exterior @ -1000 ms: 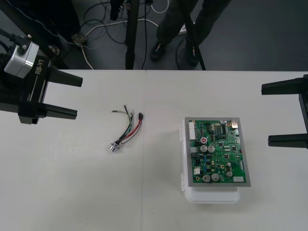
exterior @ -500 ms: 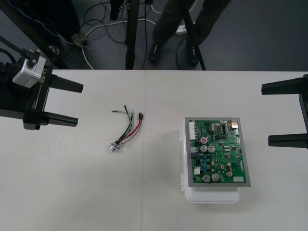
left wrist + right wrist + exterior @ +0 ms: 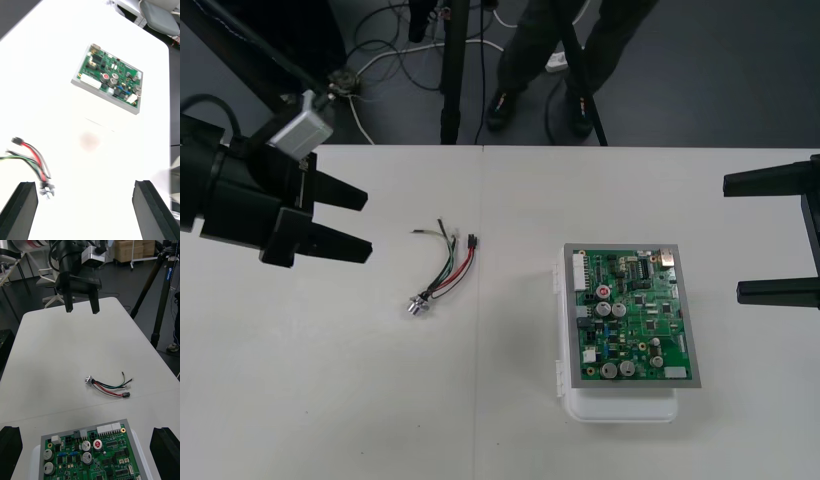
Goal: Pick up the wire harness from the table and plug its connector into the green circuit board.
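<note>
The wire harness (image 3: pixel 442 268) lies loose on the table, left of centre, with its black plug (image 3: pixel 471 241) at the far end and its metal socket (image 3: pixel 417 306) at the near end. My left gripper (image 3: pixel 367 225) hovers open just left of it, fingers angled toward the wires. In the left wrist view the harness (image 3: pixel 32 163) lies close to one finger (image 3: pixel 22 210), with nothing between the fingers. The green circuit board (image 3: pixel 630 315) sits on its white base at the right. My right gripper (image 3: pixel 732 238) waits open at the right edge, beyond the board (image 3: pixel 90 453).
The right wrist view looks across the board to the harness (image 3: pixel 108 387) and the left gripper (image 3: pixel 82 310) past it. A table seam (image 3: pixel 480 330) runs between harness and board. Tripod legs and cables stand on the dark floor beyond the far edge.
My left gripper has swung and tilted, its fingers now slanting down to the right and nearer the harness. The harness, board and right gripper have not moved.
</note>
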### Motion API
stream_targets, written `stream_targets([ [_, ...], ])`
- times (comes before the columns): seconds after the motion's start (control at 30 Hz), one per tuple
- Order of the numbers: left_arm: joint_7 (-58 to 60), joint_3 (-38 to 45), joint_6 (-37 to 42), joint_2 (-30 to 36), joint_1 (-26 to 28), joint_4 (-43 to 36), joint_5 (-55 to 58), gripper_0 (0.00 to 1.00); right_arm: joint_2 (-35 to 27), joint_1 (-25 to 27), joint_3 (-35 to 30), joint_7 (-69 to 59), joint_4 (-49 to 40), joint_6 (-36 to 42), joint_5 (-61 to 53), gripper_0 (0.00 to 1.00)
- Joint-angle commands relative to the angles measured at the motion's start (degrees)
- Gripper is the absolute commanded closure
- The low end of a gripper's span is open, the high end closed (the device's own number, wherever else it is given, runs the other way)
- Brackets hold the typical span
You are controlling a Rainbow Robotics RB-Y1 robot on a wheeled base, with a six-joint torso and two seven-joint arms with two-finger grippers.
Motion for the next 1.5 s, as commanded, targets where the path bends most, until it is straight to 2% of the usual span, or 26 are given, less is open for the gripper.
stream_targets([
  [0.03, 1.8, -8.3, -0.2, 0.8, -8.9, -1.4, -4.6, 0.26, -2.0, -1.3, -1.7, -3.2, -0.2, 0.3, -0.8, 0.00],
  [0.43, 22.6, -24.3, -0.2, 0.8, -24.2, -1.6, -17.0, 0.25, -2.0, -1.3, -1.7, -3.2, -0.2, 0.3, -0.8, 0.00],
  [0.63, 25.3, -32.3, -0.3, 0.5, -29.8, -1.1, -22.4, 0.26, -2.0, -1.3, -1.7, -3.2, -0.2, 0.3, -0.8, 0.00],
  [1.23, 25.3, -39.5, -5.4, -5.3, -31.2, 9.2, -26.6, 0.26, -2.0, -1.3, -1.7, -3.2, -0.2, 0.3, -0.8, 0.00],
  [1.5, 26.5, -39.7, -11.0, -10.4, -31.1, 12.8, -32.7, 0.26, -2.0, -1.3, -1.7, -3.2, -0.2, 0.3, -0.8, 0.00],
])
